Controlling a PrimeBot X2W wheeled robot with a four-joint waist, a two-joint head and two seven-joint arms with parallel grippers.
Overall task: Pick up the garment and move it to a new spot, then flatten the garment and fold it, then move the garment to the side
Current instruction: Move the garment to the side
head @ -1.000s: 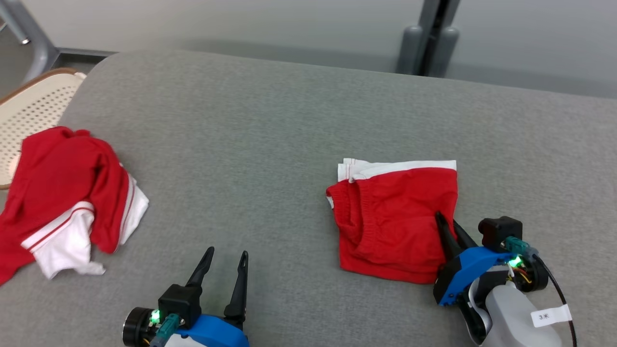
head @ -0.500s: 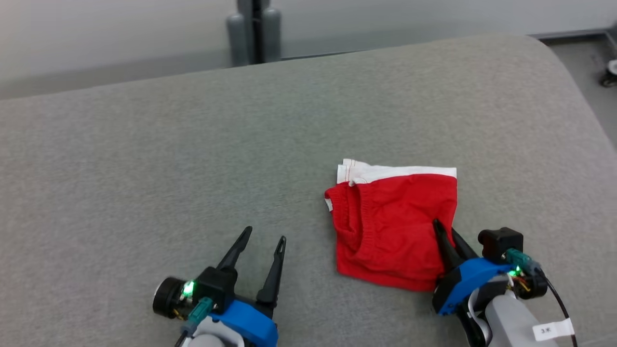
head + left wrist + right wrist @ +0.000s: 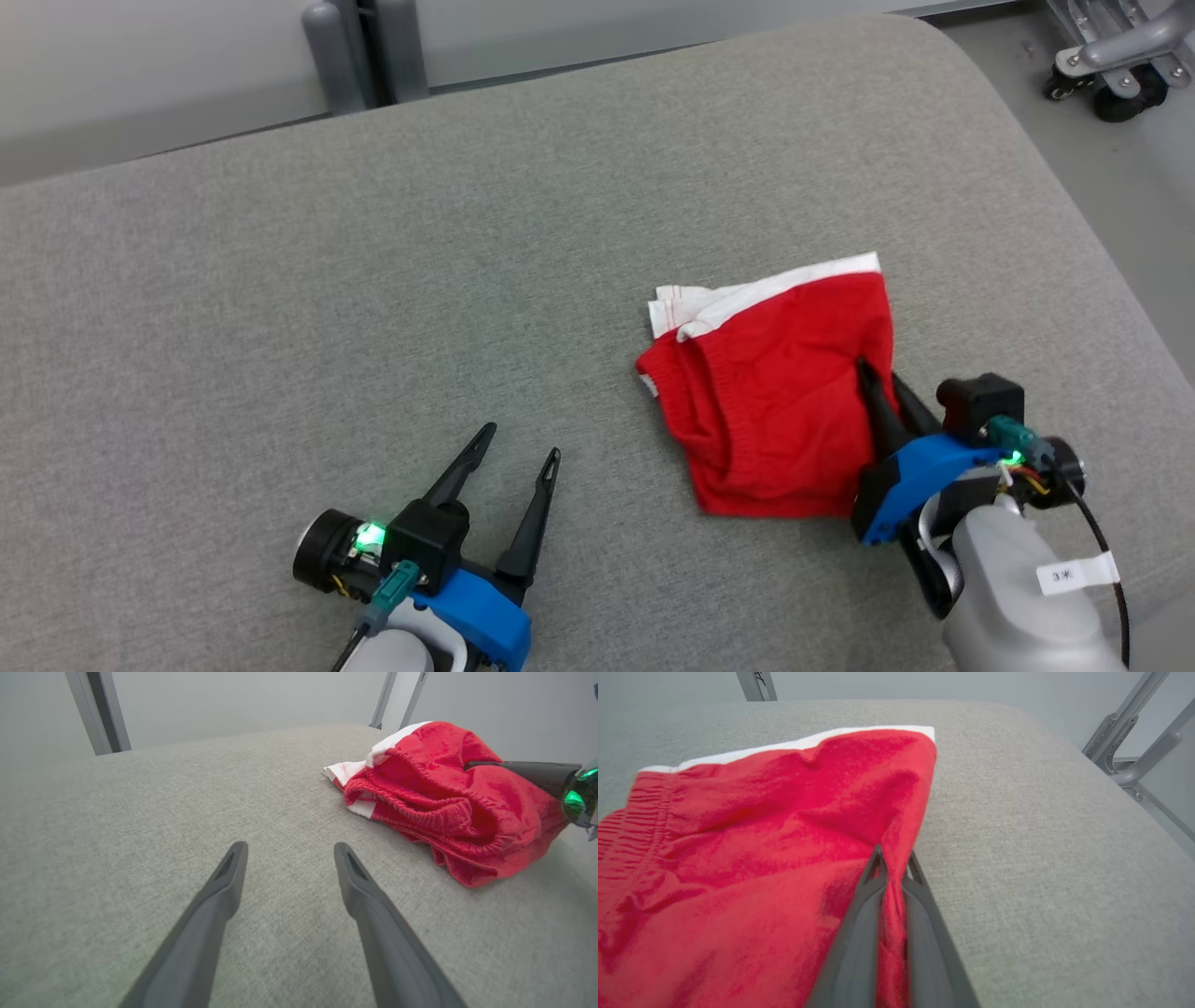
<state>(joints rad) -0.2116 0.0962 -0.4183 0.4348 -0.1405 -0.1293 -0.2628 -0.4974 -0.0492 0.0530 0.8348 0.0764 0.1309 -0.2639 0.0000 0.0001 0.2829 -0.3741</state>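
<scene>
Both arms are extended low from the near side. Right gripper [image 3: 878,373] is pinched on the folded red garment [image 3: 766,392] at its right edge, on the grey pad [image 3: 373,280]; left gripper [image 3: 523,441] is held wide apart, empty.

The view has swung right, and the garment [image 3: 775,411], pinched between the right fingers [image 3: 876,420], has been dragged with it along the desk [image 3: 280,280]. The grey post [image 3: 359,56], straight beyond those fingers a second ago, now stands far to their left. The desk's rounded end lies close on their right. The heap of red and white clothes has left the picture, and a wheeled frame [image 3: 1111,65] has come in. The white hem [image 3: 794,280], level before, now slopes up toward the right fingers. The left fingers [image 3: 462,464] stand nearer the garment.
</scene>
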